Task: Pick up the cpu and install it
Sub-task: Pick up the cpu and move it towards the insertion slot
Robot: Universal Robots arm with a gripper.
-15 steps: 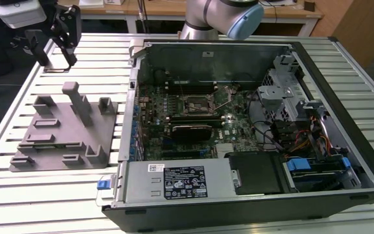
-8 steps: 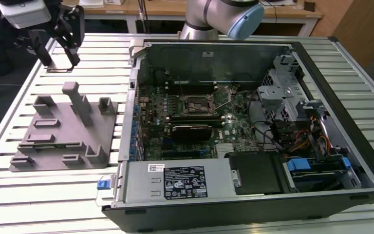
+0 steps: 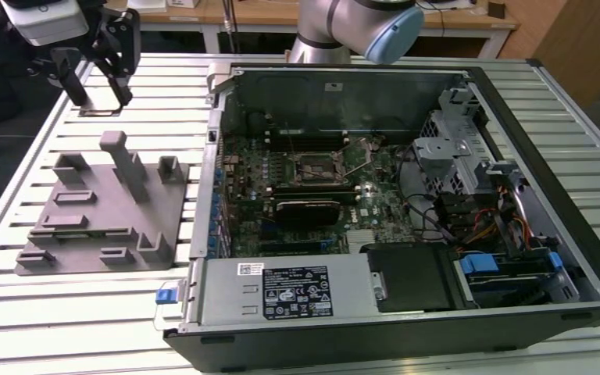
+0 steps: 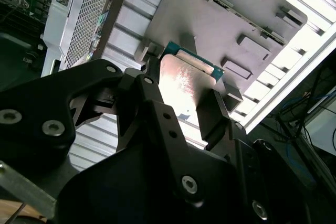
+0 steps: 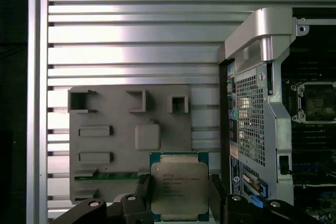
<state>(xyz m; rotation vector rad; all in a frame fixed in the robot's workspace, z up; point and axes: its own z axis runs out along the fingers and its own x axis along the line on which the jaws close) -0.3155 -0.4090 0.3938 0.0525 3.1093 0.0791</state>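
Gripping the cpu (image 5: 178,184) by two opposite edges, the tool (image 5: 179,192) has its dark fingers (image 5: 218,195) closed part-way, only as far as the chip's width allows. In both wrist views the cpu sits flat between the fingers. Its pale metal top faces the first wrist view, and its green rim shows around the edge. In the second wrist view the tool (image 4: 184,90) frames the cpu (image 4: 184,74), with the tray (image 4: 210,19) behind it.

In the exterior view the tool (image 3: 100,100) hangs over the surface (image 3: 29,141) near the tray's far end, at that view's upper left, clear of the tray (image 3: 91,211).

The grey tray (image 5: 115,114) lies on the slatted surface (image 5: 131,24) just beside the case (image 5: 257,30). It carries upright posts and shallow slots. A thin green board edge (image 5: 107,176) lies in one slot, and a raised square pad (image 5: 147,136) near the cpu is bare.

The case (image 3: 508,94) lies open on its side toward the exterior view's right. Inside it are the motherboard (image 3: 373,219), a power supply (image 3: 279,293) along the near wall and drive bays (image 3: 456,156) at the exterior view's right. The socket (image 3: 312,164) sits mid-board, well apart from the tool. It also shows inside the case in the first wrist view (image 5: 317,100).
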